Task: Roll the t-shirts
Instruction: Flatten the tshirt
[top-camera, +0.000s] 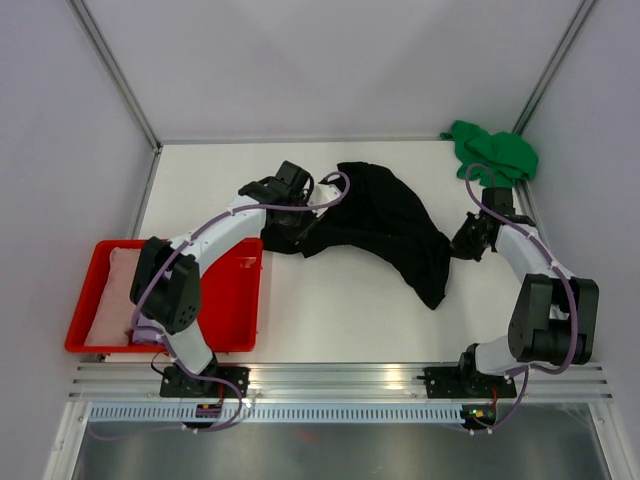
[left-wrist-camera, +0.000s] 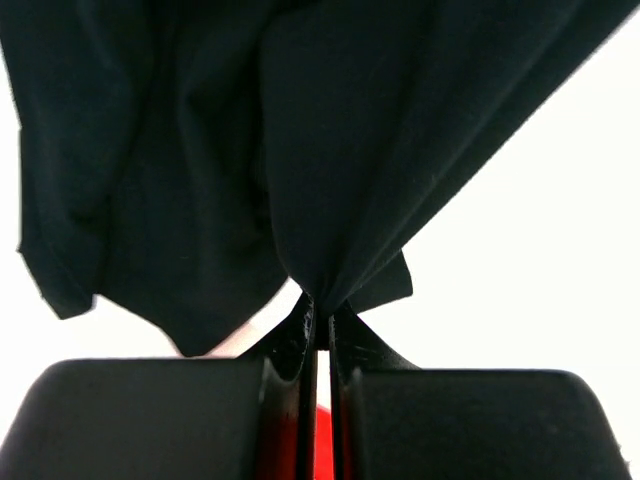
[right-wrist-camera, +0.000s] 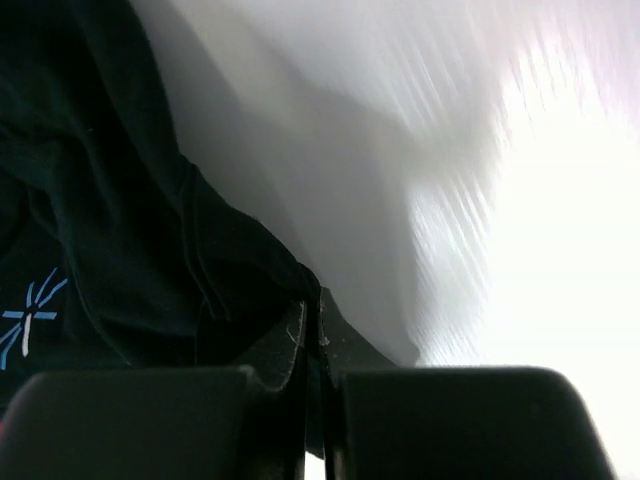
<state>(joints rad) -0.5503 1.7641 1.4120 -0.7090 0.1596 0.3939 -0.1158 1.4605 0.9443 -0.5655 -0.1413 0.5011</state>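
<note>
Black tee (top-camera: 385, 225) centre of table (top-camera: 330, 320), bunched, unrolled. Left fingers (left-wrist-camera: 296, 338) clamped on its 9 o'clock edge, right fingers (right-wrist-camera: 288, 345) on its 3 o'clock edge. Green tee (top-camera: 492, 152) heaped at 1 o'clock; pink tee (top-camera: 118, 290) in tray (top-camera: 235, 300), 8 o'clock. Rolling looks unstarted.

No legible text; small blue starburst mark (right-wrist-camera: 27, 318) on black t-shirt (right-wrist-camera: 120, 230).

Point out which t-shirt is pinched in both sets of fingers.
The black t-shirt mid-table; the green one sits bunched in the far right corner, untouched.
</note>
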